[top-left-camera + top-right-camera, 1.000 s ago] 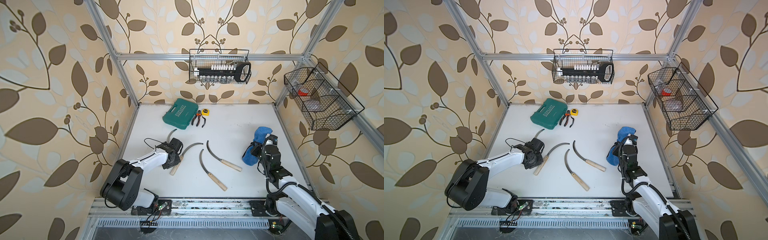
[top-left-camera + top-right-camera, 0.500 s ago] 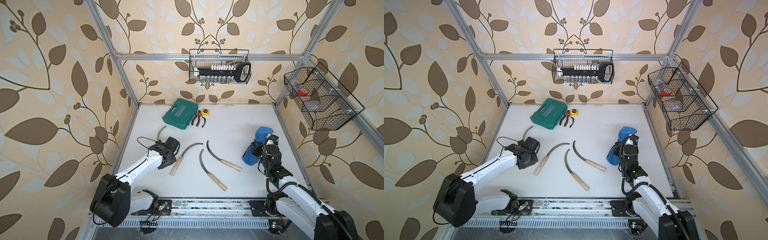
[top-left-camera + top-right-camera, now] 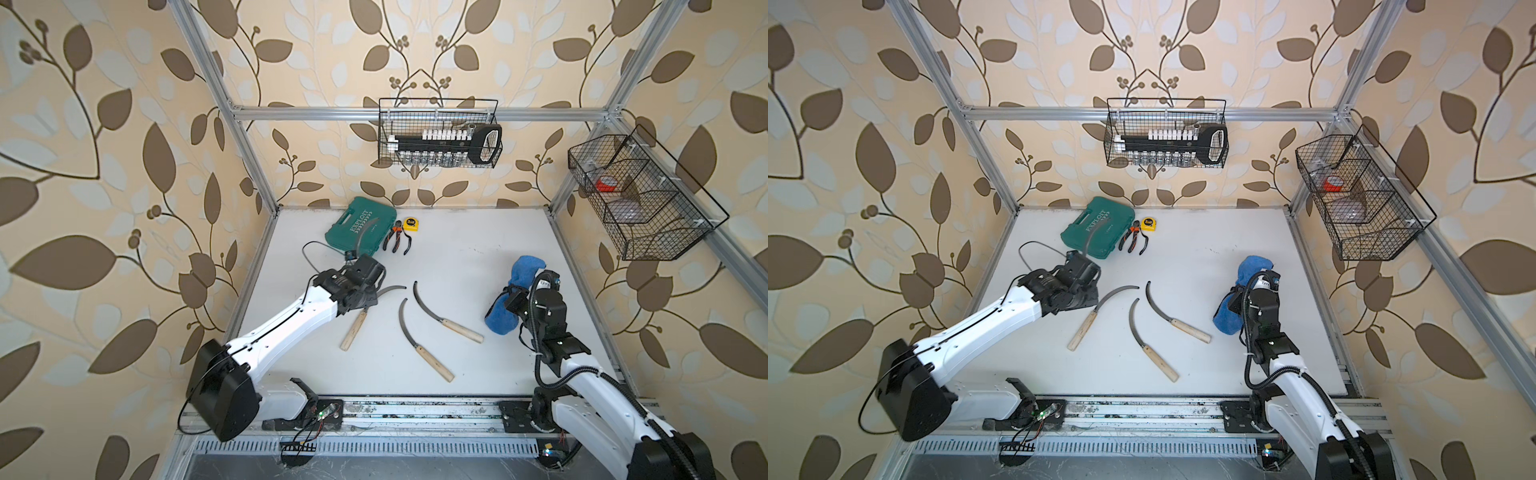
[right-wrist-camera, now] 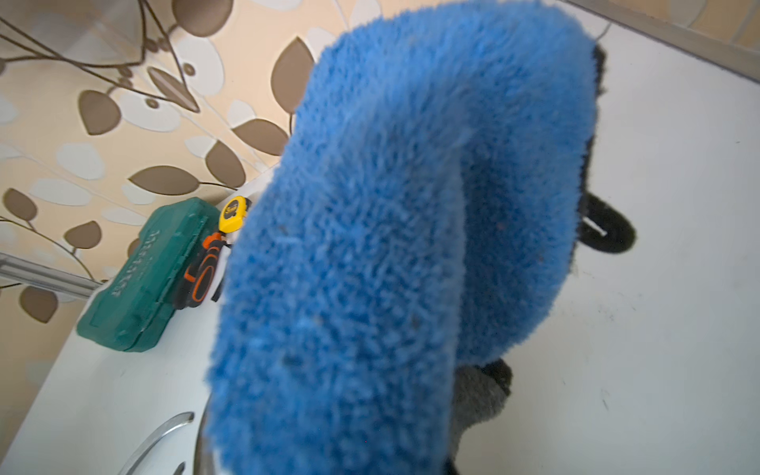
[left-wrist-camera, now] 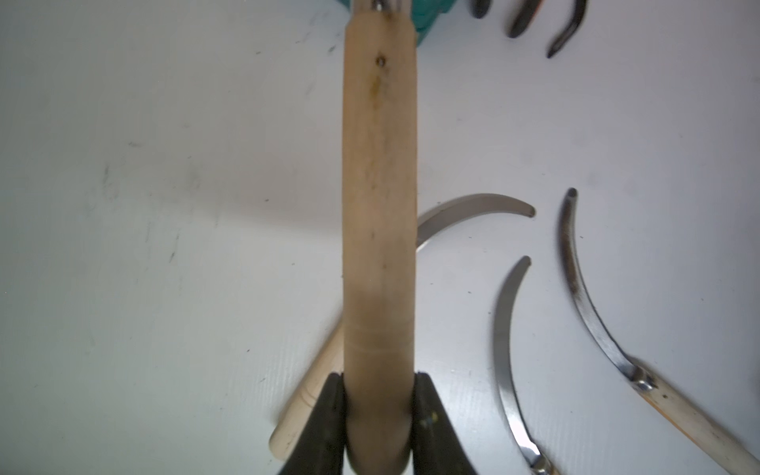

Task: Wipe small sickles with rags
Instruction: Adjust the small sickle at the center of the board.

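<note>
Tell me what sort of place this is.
Most likely a robot test cell dressed as a tool corner, not a real workshop: an aluminium frame lined with leaf wallpaper, a wire basket of tools on the back wall, and a teal tool case, pliers and sickles on a white table.

Lab robot cell: aluminium frame (image 3: pixel 311 113), leaf wallpaper (image 3: pixel 104 166), wire tool baskets (image 3: pixel 665 237).

Pale lettering EXPLOIT with a row of chevrons beneath it, on the lid of the teal rectangular plastic tool case (image 3: pixel 360 223), round label on the small yellow tape measure (image 4: pixel 233 212) apparently reading 5m, other markings illegible.
</note>
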Robot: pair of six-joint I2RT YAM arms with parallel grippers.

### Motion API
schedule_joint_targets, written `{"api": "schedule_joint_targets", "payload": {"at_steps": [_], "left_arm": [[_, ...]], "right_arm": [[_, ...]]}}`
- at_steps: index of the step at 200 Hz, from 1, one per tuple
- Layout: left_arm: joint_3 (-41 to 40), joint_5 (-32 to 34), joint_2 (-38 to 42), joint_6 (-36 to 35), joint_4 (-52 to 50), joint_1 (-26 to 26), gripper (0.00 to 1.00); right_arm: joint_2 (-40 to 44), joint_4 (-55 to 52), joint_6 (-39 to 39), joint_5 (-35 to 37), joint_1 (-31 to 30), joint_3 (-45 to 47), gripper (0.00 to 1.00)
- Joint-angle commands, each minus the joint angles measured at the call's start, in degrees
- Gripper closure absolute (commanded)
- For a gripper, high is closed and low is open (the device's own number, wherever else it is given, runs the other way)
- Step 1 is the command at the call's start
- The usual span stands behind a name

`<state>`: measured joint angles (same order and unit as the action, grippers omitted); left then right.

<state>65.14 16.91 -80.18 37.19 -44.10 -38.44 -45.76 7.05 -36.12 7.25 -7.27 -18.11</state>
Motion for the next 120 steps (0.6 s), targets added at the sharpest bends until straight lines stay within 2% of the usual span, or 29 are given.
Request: {"api": "schedule_joint_targets", "payload": {"at_steps": [1, 30, 51, 97, 120], "left_arm": [[8.68, 0.58, -10.99, -8.67, 5.52, -4.61, 1.00], [22.09, -5.04, -27.15, -17.78, 6.64, -6.64, 1.00], [29.07, -5.75, -34.98, -21.80, 6.34, -6.74, 1.00], [35.51, -13.03, -43.18, -28.79, 9.38, -6.78, 1.00], [38.85, -12.17, -46.82, -29.79, 7.21, -7.00, 1.00]], "right_arm": [[6.31, -7.76, -3.28, -2.52, 0.13, -3.21, 1.00], [15.50, -16.65, -4.44, 0.35, 0.10, -3.09, 1.00], [20.01, -20.35, -4.92, 1.96, 0.10, -2.27, 1.00], [20.73, -24.19, -4.16, 5.03, 0.14, -3.58, 1.00], [19.54, -23.96, -3.79, 4.24, 0.15, -4.60, 1.00]]}}
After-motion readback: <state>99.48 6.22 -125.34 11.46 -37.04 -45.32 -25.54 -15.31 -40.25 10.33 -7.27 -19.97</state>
